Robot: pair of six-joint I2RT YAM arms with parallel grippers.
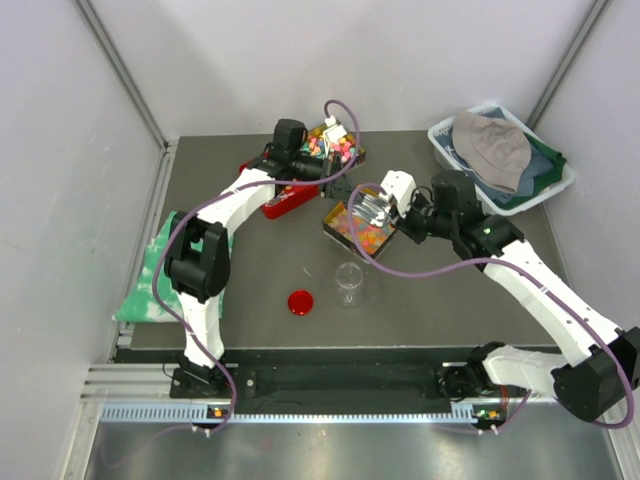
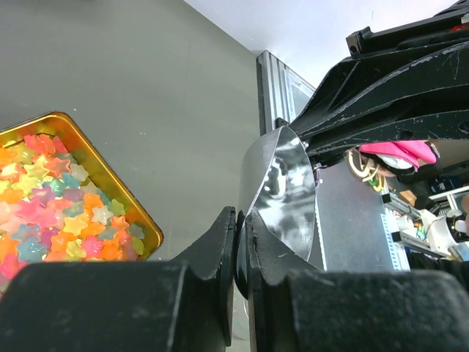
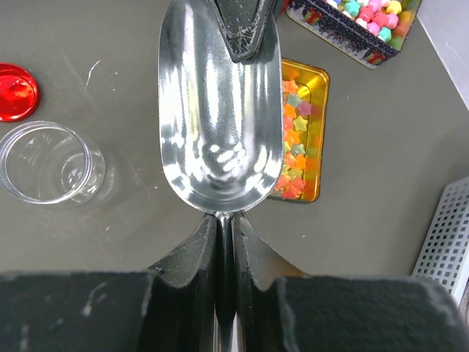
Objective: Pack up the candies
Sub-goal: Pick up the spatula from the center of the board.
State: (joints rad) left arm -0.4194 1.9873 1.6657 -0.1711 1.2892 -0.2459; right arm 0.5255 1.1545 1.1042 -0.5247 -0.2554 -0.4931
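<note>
Progress is slight: the tiny glossy star-shaped candies [image 3: 293,139] lie in the shallow gold metal tray [image 3: 320,81], and the clear round jar [image 3: 47,161] stands empty on the table [image 3: 366,220] with its red round lid [image 3: 15,92] off beside it. Both tools are clamped on the empty shiny metal scoop [image 3: 212,125], the right tool [image 3: 223,224] at its handle end and the left tool [image 2: 240,220] at its far rim.
</note>
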